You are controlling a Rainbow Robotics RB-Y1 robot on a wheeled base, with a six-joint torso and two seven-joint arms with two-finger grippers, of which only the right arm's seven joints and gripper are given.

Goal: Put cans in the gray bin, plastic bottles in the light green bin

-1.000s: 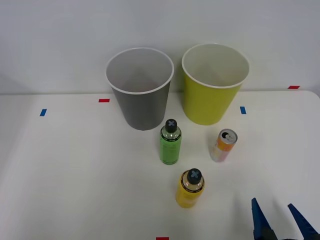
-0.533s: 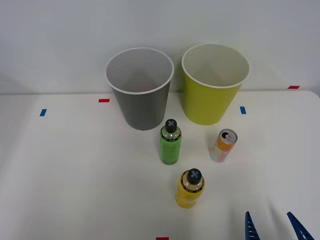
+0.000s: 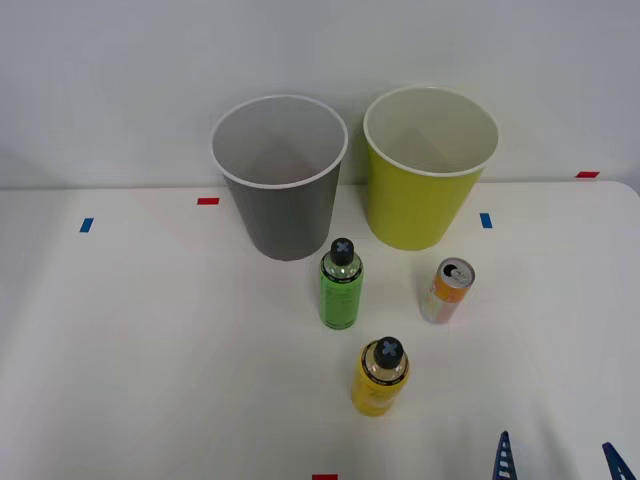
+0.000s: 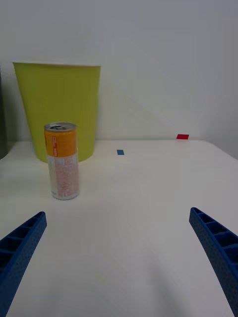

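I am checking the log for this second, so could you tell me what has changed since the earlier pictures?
The right gripper has drawn back toward the front view's bottom edge, and its fingers are still wide open. It holds nothing. The can, both bottles and both bins have not moved.

blue ribbed fingers (image 4: 218, 242) on the right end effector (image 3: 560, 462) (tapered to points, with hollow cells along the inner faces).

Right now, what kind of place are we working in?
Probably a lab test bench set up for sorting: a plain white table against a bare wall, red and blue tape markers on its surface, and the gray bin and light green bin standing side by side.
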